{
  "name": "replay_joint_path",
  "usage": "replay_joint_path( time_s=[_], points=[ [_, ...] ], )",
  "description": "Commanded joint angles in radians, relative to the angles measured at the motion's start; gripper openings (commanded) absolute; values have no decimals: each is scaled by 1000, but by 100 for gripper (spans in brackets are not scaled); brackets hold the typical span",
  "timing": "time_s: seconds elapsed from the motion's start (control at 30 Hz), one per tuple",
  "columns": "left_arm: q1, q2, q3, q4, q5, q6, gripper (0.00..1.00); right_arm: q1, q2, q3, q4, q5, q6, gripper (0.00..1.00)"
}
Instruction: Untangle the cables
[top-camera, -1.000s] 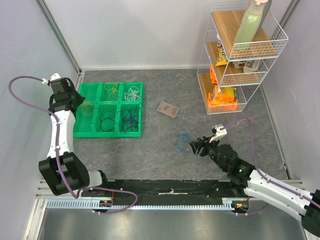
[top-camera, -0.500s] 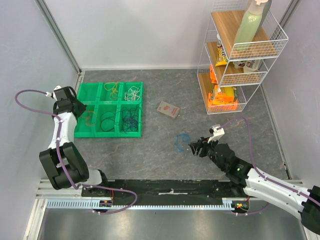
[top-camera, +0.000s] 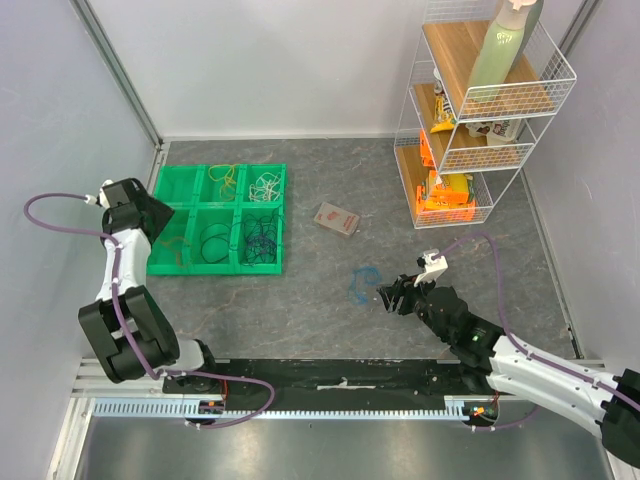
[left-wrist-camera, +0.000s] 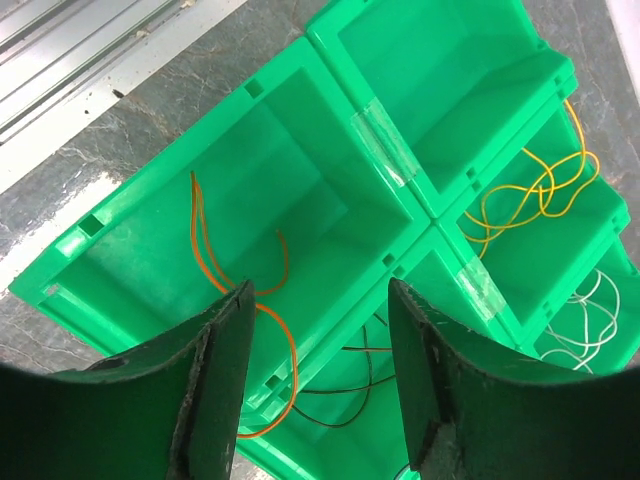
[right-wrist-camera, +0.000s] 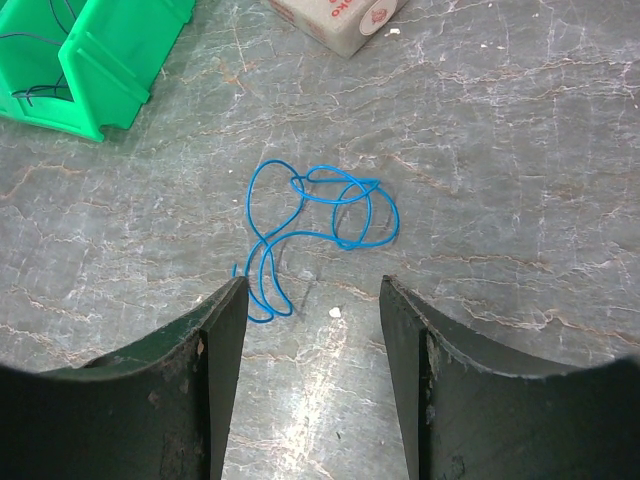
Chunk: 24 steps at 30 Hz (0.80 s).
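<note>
Two pairs of jaws stand wide apart, both released and empty. The left gripper (left-wrist-camera: 318, 300) hangs over a corner compartment of the green tray (left-wrist-camera: 300, 130), where the orange cable (left-wrist-camera: 207, 238) lies loose on the floor of the bin. The right gripper (right-wrist-camera: 312, 300) hangs above the blue cable (right-wrist-camera: 315, 215), which lies coiled on the surface (right-wrist-camera: 500, 150), apart from both fingers.

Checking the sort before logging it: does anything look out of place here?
Yes. One blue cable lies loose and tangled on the table, outside the green bins where the other cables sit, just ahead of the open right gripper. A small box also lies askew nearby.
</note>
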Motion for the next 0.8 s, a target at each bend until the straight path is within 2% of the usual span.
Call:
replay_joint_path(
  time_s=[0.0, 0.13, 0.23, 0.37, 0.5, 0.6, 0.67, 0.77],
  points=[
    [4, -38, -5, 50, 44, -22, 62, 0, 10, 8, 44, 4, -5, 63],
    [4, -53, -52, 35, 156, -56, 60, -1, 12, 11, 45, 4, -3, 63],
    [4, -125, -164, 38, 208, -99, 56, -1, 3, 5, 47, 6, -2, 63],
    [5, -234, -236, -55, 147, -73, 55, -1, 3, 6, 44, 3, -3, 63],
    [-1, -334, -270, -60, 83, -19, 58, -1, 1, 9, 47, -6, -6, 63],
    [-2, -322, -276, -43, 108, 15, 60, -1, 3, 11, 48, -8, -8, 63],
    [-8, -285, -264, -43, 127, 25, 57, -1, -3, 8, 45, -11, -5, 63],
    [-37, -233, -224, -100, 84, 22, 55, -1, -19, 2, 44, -8, -2, 62]
  ],
)
